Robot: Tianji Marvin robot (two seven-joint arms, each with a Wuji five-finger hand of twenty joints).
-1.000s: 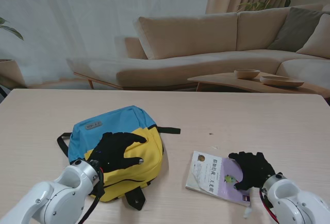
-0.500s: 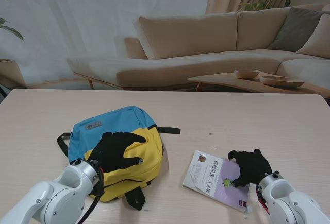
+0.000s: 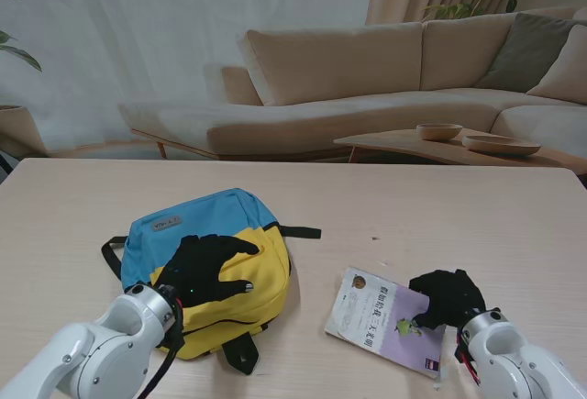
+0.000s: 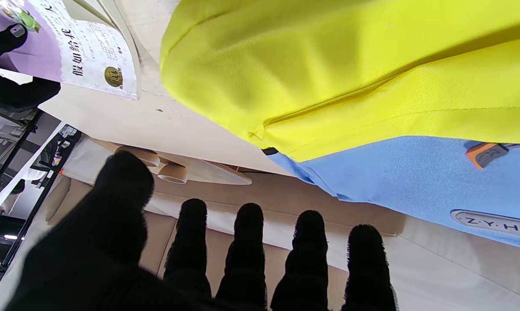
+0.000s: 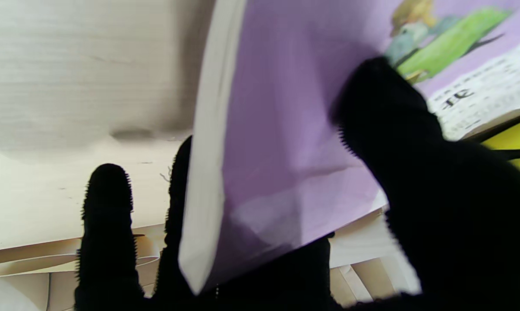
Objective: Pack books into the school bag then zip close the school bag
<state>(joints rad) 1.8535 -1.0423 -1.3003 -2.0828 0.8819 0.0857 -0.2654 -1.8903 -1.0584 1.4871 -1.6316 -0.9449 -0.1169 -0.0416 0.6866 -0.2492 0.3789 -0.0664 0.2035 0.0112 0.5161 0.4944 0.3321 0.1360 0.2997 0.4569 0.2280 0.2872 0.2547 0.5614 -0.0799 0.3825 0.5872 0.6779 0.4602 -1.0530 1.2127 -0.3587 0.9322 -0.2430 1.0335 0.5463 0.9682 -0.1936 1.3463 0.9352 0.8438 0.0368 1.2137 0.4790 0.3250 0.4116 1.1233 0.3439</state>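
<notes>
Living-room table [image 3: 385, 197] | right hand [image 3: 447, 299] pinches 1 book [image 3: 383, 316], thumb on cover | bag [image 3: 206, 252] lies to its left, under spread, empty left hand [image 3: 206, 271].

Woven cloth school bag [image 3: 215, 261], glossy paper book [image 3: 381, 318], matt pale wood table [image 3: 440, 206].

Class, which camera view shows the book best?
The stand view: the whole book lies right of the school bag, the right hand gripping it. The left wrist view catches one corner; the right wrist view, a blurred close-up.
</notes>
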